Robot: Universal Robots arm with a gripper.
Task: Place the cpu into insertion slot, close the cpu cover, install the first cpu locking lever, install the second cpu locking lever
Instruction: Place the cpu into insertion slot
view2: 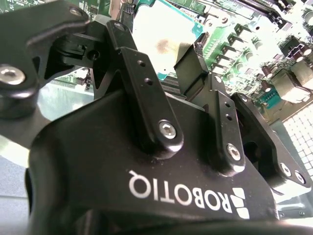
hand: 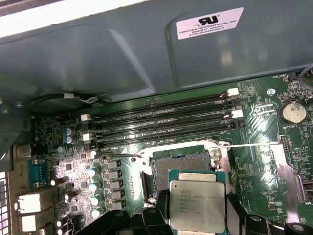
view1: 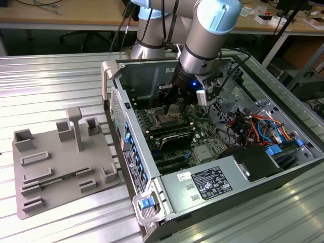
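Inside the open computer case (view1: 136, 167), laid on its side on the slatted metal counter (view1: 61, 71): one cpu (hand: 197, 205), held flat, silvery metal top facing up, underside toward the green board; its edges square with the insertion slot (hand: 178, 164); its slightly longer side running crosswise to the long black memory slots (hand: 161, 117). Position: raised above the board, overlapping one corner of the insertion slot, not seated; the dark recess lies uncovered. End effector (view1: 173, 104): black fingers (view2: 142, 83) clamped on opposite edges of the cpu. Arm (view1: 212, 30): reaching from the counter's far side, forearm sloping down into the case, wrist pointed at the board. Beside the case, at the exterior view's left: one grey moulded fixture (view1: 55, 162).
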